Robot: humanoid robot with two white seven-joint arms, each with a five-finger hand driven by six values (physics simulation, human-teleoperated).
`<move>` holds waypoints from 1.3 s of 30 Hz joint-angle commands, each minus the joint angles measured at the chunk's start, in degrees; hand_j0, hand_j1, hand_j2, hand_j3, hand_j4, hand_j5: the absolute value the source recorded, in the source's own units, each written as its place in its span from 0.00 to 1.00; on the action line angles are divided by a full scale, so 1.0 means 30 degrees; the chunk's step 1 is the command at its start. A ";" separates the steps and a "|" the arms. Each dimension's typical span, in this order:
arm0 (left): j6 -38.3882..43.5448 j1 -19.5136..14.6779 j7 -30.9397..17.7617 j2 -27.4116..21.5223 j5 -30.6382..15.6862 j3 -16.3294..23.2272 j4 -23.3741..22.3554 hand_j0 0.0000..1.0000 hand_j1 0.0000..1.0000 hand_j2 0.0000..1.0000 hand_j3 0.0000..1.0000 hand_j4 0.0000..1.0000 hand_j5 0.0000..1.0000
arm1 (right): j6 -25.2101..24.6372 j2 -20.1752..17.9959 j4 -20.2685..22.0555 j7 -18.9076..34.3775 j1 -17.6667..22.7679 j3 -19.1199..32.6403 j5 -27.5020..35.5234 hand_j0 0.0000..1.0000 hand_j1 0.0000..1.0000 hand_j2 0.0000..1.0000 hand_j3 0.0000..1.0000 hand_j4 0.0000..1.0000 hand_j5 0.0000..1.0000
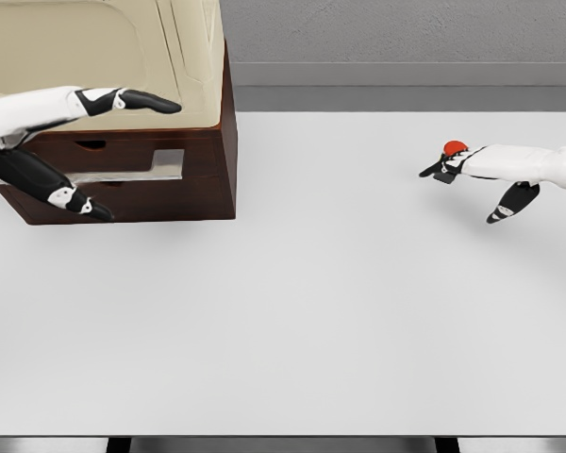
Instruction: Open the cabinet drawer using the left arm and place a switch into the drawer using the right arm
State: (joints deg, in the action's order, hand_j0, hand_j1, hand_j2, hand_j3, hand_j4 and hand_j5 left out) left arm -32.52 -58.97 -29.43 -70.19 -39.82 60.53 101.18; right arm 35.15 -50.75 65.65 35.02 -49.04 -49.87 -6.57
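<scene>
A dark brown cabinet (pixel 212 160) with a cream top stands at the table's back left. Its drawer front (pixel 137 143) has a dark slot handle (pixel 91 144), with a grey metal strip (pixel 123 170) below it. My left hand (pixel 138 159) is in front of the cabinet, fingers (pixel 146 101) stretched along the top edge and thumb low at the base, holding nothing. At the right, a switch with a red button (pixel 455 147) peeks out behind my right hand (pixel 458 196). That hand is open, its thumb hanging apart from the switch.
The white table (pixel 292 302) stretches between the cabinet and the switch. Its front edge runs along the bottom of the view, and a grey wall stands behind it.
</scene>
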 commanded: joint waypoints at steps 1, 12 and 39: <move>0.1933 0.0000 -0.1320 -0.0715 -0.0526 0.0156 0.0025 1.00 1.00 1.00 1.00 1.00 1.00 | -0.0048 0.0041 -0.0234 -0.0007 0.0000 0.0013 0.0082 1.00 1.00 1.00 1.00 1.00 1.00; 0.8467 -0.0674 -0.1856 -0.0686 -0.0937 0.0126 -0.0004 1.00 1.00 1.00 1.00 1.00 1.00 | -0.0048 -0.0076 -0.2519 -0.0007 -0.0059 0.0862 0.0141 1.00 1.00 1.00 1.00 1.00 1.00; 1.3565 -0.0410 -0.1856 0.0281 0.0586 -0.0811 -0.0034 1.00 1.00 1.00 1.00 1.00 1.00 | -0.0048 0.3762 -0.5390 -0.0007 -0.2959 0.1302 -0.3491 1.00 1.00 1.00 1.00 1.00 1.00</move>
State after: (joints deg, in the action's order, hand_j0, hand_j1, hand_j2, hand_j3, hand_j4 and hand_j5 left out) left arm 6.02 -60.47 -35.01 -69.27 -38.68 58.70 101.02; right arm 35.09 -41.98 50.87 35.02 -58.01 -45.97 -12.61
